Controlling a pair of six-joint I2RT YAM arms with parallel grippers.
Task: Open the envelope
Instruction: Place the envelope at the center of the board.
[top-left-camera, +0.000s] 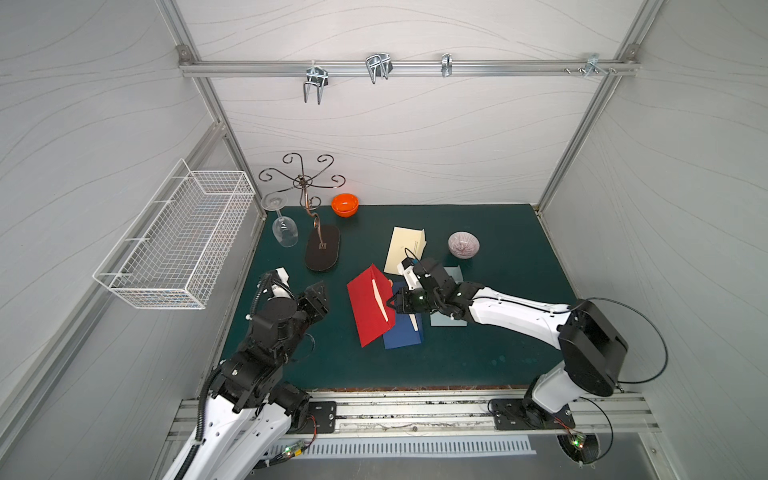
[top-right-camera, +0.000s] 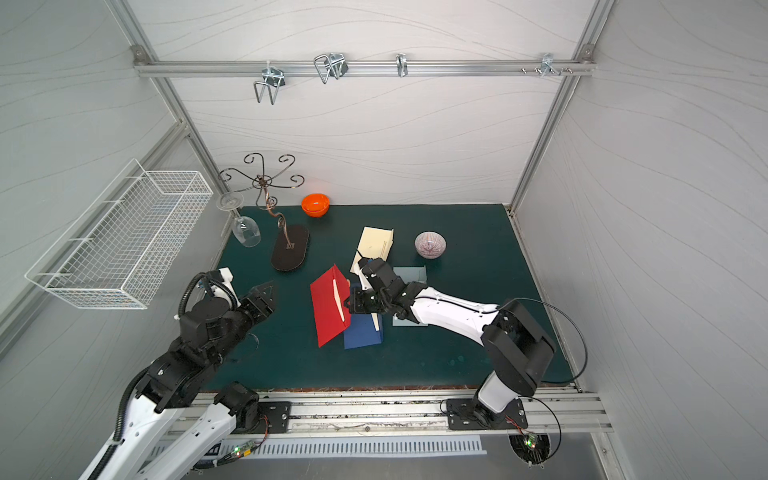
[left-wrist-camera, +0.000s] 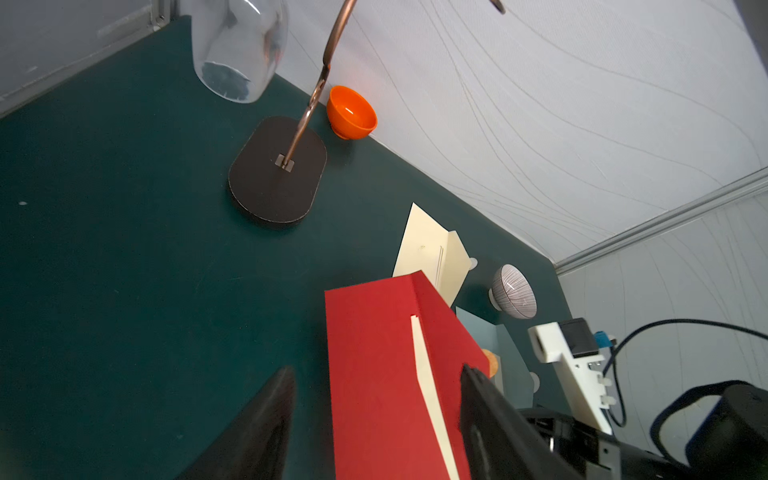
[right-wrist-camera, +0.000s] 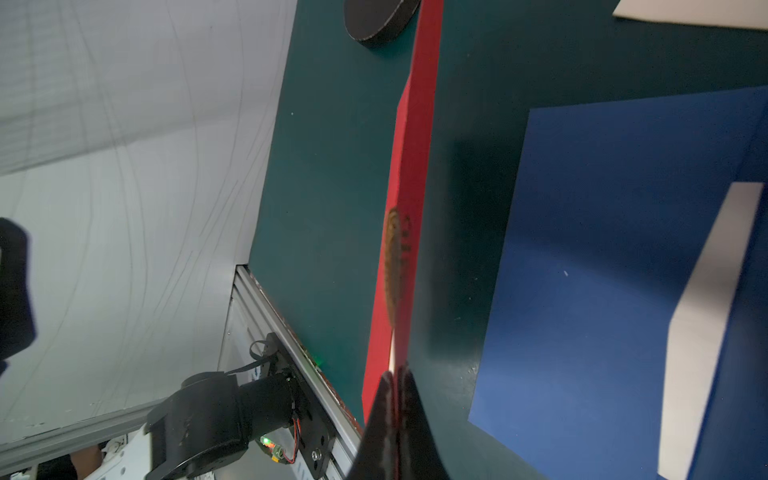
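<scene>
Left gripper (left-wrist-camera: 376, 374) partly open; right gripper (right-wrist-camera: 397, 374) apparently clamped

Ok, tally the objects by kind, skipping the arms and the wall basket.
Paper envelopes: 4 (red envelope, blue envelope, cream envelope, pale grey-blue envelope)
Bowls: 2 (orange plastic bowl, striped ceramic bowl)
Clear wine glass: 1
Curled metal glass stand: 1
Total: 8

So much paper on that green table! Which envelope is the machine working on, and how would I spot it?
Look at the green table mat: near its middle sits a cluster of envelopes. The red envelope is on the cluster's side towards the left arm, pinched by the right gripper. Its neighbours are blue, cream and pale grey-blue; it alone is red, with a cream strip showing.
</scene>
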